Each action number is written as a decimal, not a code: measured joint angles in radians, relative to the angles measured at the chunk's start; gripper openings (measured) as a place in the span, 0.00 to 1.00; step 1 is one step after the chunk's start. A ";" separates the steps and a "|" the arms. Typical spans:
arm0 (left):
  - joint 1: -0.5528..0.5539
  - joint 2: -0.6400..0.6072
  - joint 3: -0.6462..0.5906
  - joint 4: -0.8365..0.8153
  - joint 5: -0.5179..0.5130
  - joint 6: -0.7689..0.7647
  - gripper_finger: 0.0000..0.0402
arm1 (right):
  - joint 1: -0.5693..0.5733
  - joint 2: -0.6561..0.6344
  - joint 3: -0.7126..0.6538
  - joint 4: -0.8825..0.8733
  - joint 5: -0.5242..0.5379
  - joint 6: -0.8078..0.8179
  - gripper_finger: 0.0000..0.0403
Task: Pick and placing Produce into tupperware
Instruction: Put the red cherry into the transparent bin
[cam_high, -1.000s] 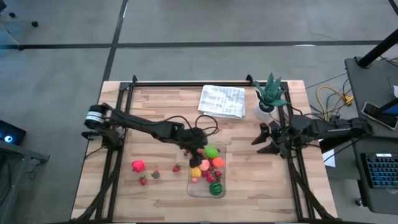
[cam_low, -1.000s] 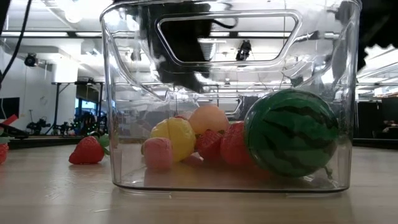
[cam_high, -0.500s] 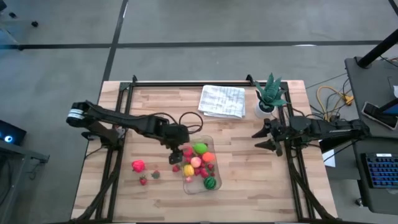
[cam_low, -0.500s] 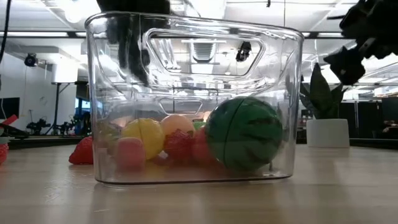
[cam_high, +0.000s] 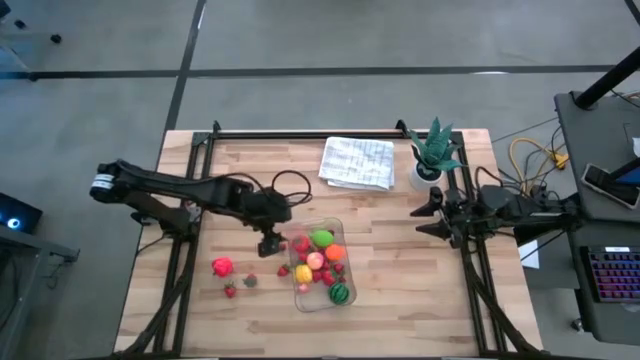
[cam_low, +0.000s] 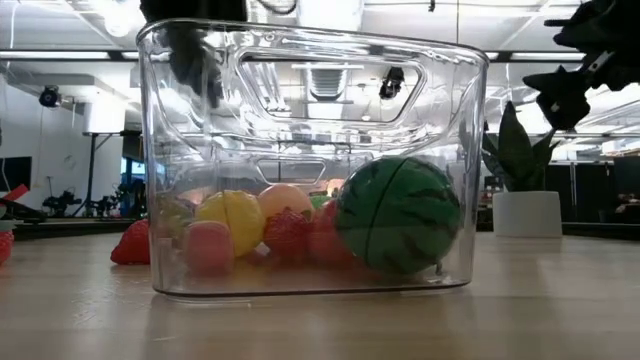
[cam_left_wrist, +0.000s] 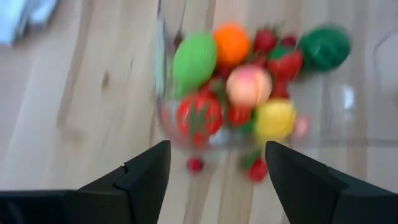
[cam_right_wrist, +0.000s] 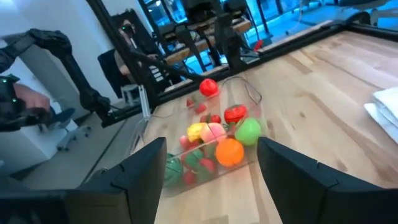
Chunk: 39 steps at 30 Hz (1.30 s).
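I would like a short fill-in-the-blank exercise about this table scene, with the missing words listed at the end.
1. The striped melon lies inside the clear ____.
2. The left end effector is open and holds ____.
3. The large red fruit lies on the wooden ____, outside the tupperware.
4. The potted plant stands beside the white folded ____.

Missing words: tupperware; nothing; table; cloth

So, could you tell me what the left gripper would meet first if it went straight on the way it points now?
Probably the near wall of the tupperware, with the red tomato just behind it; the left gripper is open and empty, though depth is unclear.
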 joint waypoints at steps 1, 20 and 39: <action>0.000 -0.006 0.000 -0.033 0.000 -0.010 0.61 | -0.003 0.004 -0.001 0.004 -0.001 0.004 0.60; -0.031 -0.021 -0.325 0.178 0.052 0.139 0.61 | -0.005 0.013 -0.008 -0.077 0.052 0.046 0.60; -0.031 -0.010 -0.479 0.476 0.027 0.241 0.61 | 0.003 -0.012 -0.116 0.141 0.051 0.043 0.60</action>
